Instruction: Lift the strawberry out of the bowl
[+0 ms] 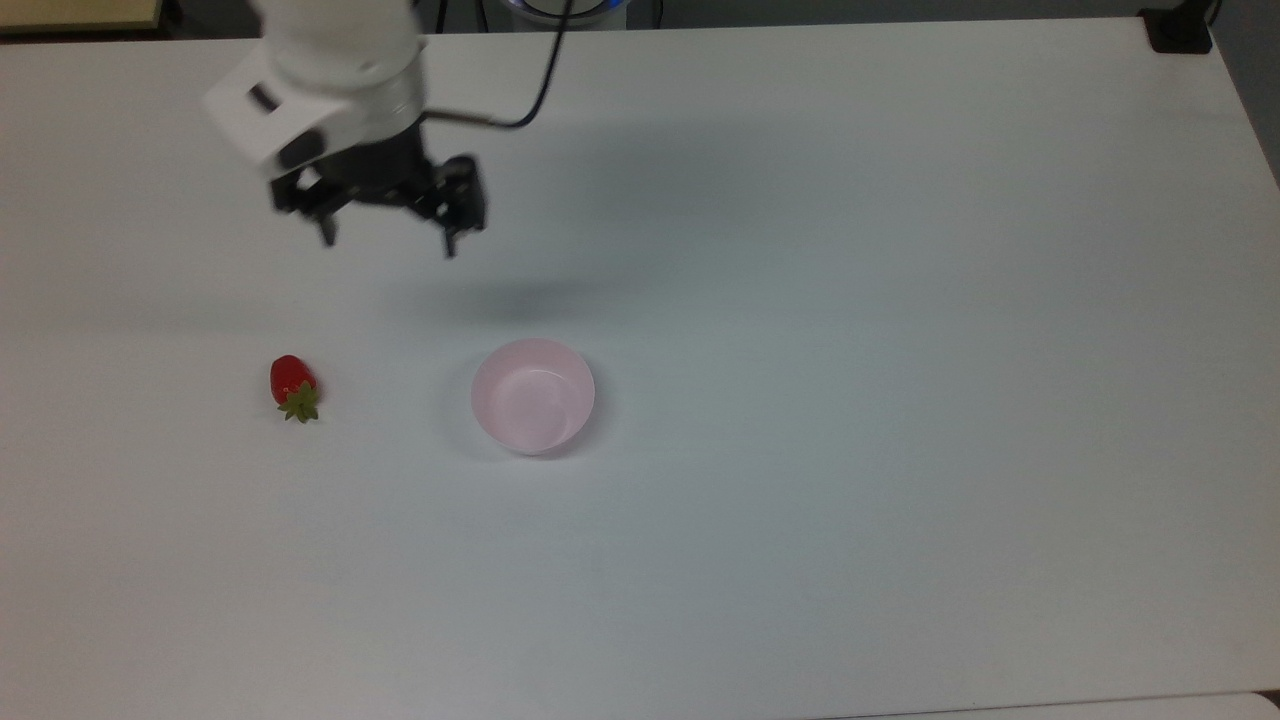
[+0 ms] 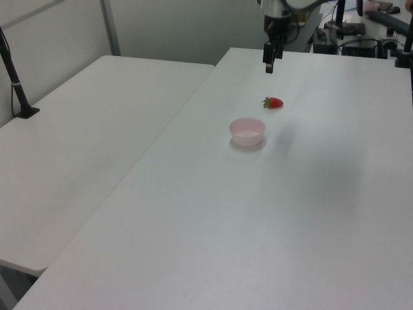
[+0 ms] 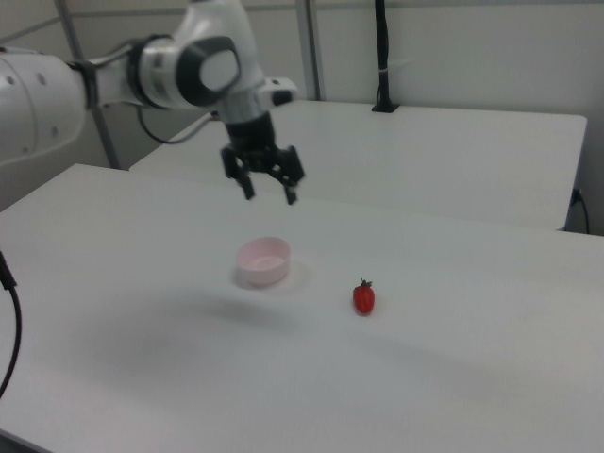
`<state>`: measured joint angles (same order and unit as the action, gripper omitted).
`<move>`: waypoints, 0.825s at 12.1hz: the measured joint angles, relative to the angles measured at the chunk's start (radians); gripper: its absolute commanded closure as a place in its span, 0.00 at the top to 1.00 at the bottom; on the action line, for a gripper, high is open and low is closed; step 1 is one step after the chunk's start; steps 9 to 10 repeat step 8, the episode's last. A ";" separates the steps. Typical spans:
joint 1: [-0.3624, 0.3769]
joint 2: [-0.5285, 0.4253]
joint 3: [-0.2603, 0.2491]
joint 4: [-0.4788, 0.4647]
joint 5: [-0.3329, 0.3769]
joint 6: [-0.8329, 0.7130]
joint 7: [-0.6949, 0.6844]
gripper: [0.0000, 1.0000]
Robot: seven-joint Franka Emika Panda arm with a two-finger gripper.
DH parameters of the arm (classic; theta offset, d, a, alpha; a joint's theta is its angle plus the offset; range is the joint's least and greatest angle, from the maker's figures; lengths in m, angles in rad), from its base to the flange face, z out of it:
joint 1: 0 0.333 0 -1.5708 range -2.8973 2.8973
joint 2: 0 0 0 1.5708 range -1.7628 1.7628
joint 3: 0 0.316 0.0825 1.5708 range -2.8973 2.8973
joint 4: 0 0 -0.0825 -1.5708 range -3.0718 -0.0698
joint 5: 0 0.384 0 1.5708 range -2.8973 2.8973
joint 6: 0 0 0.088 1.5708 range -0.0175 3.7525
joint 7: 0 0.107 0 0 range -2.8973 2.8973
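The red strawberry (image 1: 290,383) with its green cap lies on the white table, well to the top view's left of the pale pink bowl (image 1: 533,395). That bowl holds nothing. The strawberry (image 2: 273,102) sits just beyond the bowl (image 2: 247,131) in the left view, and the strawberry (image 3: 363,297) is to the right view's right of the bowl (image 3: 262,260). My gripper (image 1: 388,238) hangs open and empty high above the table, up and away from both; the gripper (image 3: 270,193) is raised over the bowl's far side in the right view, and the gripper (image 2: 269,66) is above the strawberry in the left view.
A second white table (image 2: 97,123) adjoins on the left view's left, with a black post (image 2: 14,74) standing on it. Cables and dark equipment (image 2: 361,39) sit past the far edge. A black mount (image 1: 1178,30) occupies the top view's upper right corner.
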<state>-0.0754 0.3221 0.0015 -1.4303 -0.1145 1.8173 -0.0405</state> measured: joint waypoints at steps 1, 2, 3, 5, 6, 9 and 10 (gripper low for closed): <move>0.040 -0.037 0.000 -0.002 0.000 -0.064 0.025 1.00; 0.077 -0.069 0.000 -0.006 0.000 -0.125 0.051 1.00; 0.109 -0.099 0.000 -0.016 0.000 -0.172 0.077 1.00; 0.151 -0.155 -0.001 -0.052 0.000 -0.199 0.108 1.00; 0.167 -0.193 -0.002 -0.084 0.000 -0.200 0.141 1.00; 0.173 -0.236 -0.003 -0.124 0.000 -0.200 0.212 1.00; 0.173 -0.236 -0.003 -0.124 0.000 -0.200 0.212 1.00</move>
